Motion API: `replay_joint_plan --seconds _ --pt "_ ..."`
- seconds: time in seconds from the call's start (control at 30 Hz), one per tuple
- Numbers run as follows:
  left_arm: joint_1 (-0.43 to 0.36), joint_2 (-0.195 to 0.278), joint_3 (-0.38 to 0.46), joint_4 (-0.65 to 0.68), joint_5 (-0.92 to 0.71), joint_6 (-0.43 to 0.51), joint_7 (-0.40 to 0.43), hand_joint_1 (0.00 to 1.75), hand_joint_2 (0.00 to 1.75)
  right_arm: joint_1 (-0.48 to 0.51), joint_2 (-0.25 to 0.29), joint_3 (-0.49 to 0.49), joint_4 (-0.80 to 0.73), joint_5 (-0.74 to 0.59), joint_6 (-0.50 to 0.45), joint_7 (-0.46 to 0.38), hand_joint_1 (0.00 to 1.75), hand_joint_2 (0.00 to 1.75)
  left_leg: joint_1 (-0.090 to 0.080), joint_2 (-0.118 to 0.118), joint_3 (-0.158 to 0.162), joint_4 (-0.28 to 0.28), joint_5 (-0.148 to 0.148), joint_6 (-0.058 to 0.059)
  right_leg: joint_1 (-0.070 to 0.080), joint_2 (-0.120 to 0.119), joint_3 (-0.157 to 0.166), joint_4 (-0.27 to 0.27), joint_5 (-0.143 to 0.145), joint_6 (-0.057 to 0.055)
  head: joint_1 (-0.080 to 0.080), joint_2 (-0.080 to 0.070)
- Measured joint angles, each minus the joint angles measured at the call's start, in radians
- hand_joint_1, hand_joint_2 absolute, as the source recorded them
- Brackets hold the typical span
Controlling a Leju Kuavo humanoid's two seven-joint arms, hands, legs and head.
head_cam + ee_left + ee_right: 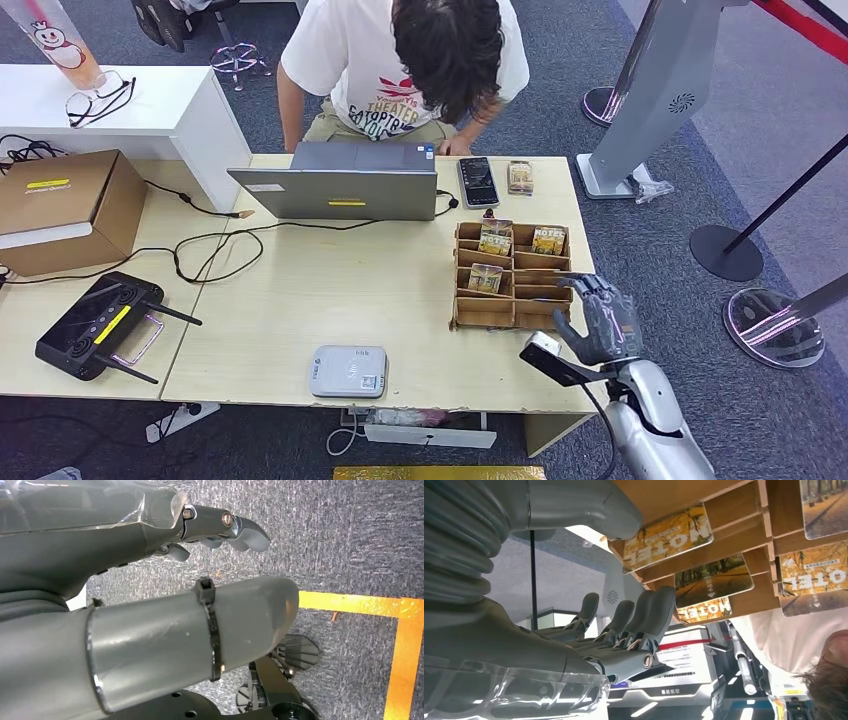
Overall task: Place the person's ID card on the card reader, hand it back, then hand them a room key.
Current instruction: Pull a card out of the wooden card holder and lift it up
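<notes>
Hovering empty with its fingers spread at the near right corner of the wooden card rack (512,275), the right hand (601,318) seemed poised to draw a hotel key card (485,278), while the card reader (348,371) sat near-centre, unused.

Even, bright indoor light with soft shadows; wrist views are sharp, with slight glare on plastic.
</notes>
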Motion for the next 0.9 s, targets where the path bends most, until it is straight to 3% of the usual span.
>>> replay_joint_plan --seconds 0.53,0.77,0.9 --pt "0.005 0.006 0.0 0.0 0.008 -0.002 -0.006 0.0 0.0 -0.009 -0.008 0.016 0.02 0.0 0.019 0.006 0.82 1.75 0.0 0.0 0.0 0.0 0.0 0.0 0.0 0.0 0.0 0.0 0.0 0.0 0.0 0.0" --pt "0.006 0.006 0.0 0.0 0.008 -0.001 -0.006 0.0 0.0 -0.018 -0.01 0.022 0.025 0.0 0.021 0.006 1.02 1.75 0.0 0.0 0.0 0.0 0.0 0.0 0.0 0.0 0.0 0.0 0.0 0.0 0.0 0.0" --pt "0.005 0.006 0.0 0.0 0.007 0.0 -0.007 0.0 0.0 -0.023 -0.01 0.027 0.025 0.0 0.023 0.007 1.3 1.75 0.0 0.0 0.0 0.0 0.0 0.0 0.0 0.0 0.0 0.0 0.0 0.0 0.0 0.0"
